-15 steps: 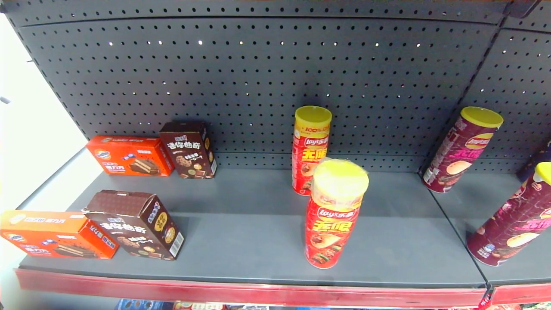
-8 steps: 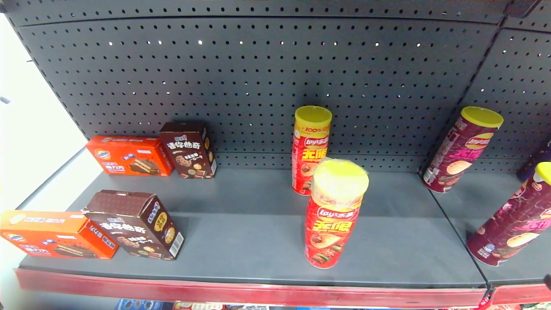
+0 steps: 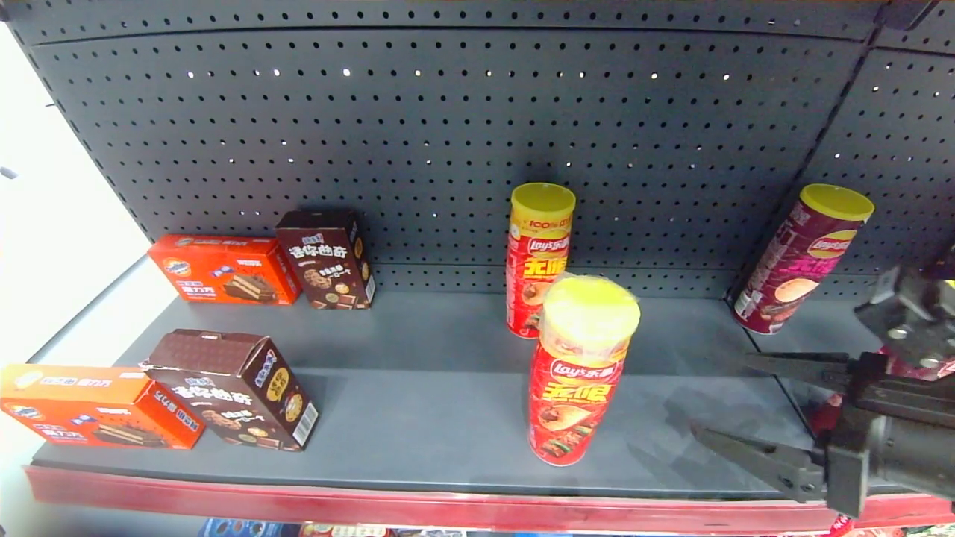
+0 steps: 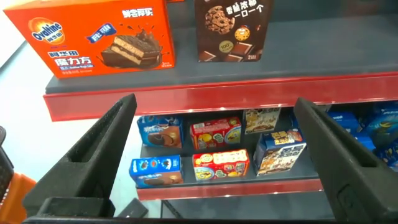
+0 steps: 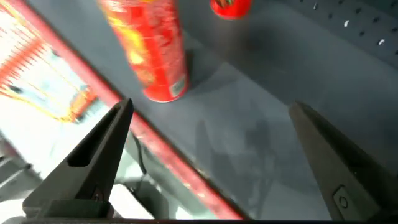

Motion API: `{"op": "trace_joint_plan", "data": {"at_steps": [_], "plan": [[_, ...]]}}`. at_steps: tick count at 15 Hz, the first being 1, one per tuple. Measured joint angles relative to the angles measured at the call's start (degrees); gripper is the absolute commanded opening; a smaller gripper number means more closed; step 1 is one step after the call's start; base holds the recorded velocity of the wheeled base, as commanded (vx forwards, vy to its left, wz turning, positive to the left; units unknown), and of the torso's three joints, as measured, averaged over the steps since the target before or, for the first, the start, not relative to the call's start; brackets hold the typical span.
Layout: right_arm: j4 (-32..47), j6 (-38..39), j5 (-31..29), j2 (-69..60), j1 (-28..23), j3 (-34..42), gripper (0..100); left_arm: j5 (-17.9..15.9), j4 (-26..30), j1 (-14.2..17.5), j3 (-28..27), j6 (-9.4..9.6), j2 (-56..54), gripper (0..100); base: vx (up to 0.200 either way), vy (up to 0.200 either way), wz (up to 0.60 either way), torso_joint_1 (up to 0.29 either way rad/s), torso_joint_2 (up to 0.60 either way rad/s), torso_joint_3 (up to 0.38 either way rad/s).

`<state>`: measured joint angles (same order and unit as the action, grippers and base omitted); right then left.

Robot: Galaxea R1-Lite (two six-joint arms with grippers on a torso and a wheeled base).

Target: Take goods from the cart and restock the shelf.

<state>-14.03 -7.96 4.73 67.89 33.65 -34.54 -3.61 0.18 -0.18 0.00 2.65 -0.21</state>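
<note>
Both grippers empty, shelf part-stocked.

The front red can [image 3: 583, 371] stands upright near the red lip [image 3: 298, 501] of the shelf [image 3: 418, 403], with the rear red can [image 3: 539, 257] straight behind it at the pegboard [image 3: 448, 149]. We judge that's one product per front-to-back row, labels out. Well left of it, the front brown box [image 3: 235, 388] and front orange box [image 3: 93, 406] follow the same scheme, and a purple can [image 3: 802, 257] stands back-right of it. The right gripper [image 3: 720, 394] hovers just right of that can, low over the deck, jaws spread wide with nothing between. The left gripper [image 4: 214, 106] sits left of and below it, outside the lip, equally wide and bare. Our read: the right gripper is reaching in toward the front red can.
</note>
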Motion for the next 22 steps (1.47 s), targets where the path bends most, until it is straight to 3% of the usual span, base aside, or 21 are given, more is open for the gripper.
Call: {"op": "trace_joint_plan", "data": {"at_steps": [9,22], "plan": [[-0.48,-0.09,-2.9,15.46,0.26,-7.24,100,0.11,0.0,0.0,0.0,-0.27,0.05,100,0.0,0.0,0.0,0.0,0.0,0.0],[-0.57,-0.24,-2.74,19.7,-0.29,-9.59,100,0.55,-0.02,0.0,0.0,-0.55,0.07,100,0.0,0.0,0.0,0.0,0.0,0.0]]}}
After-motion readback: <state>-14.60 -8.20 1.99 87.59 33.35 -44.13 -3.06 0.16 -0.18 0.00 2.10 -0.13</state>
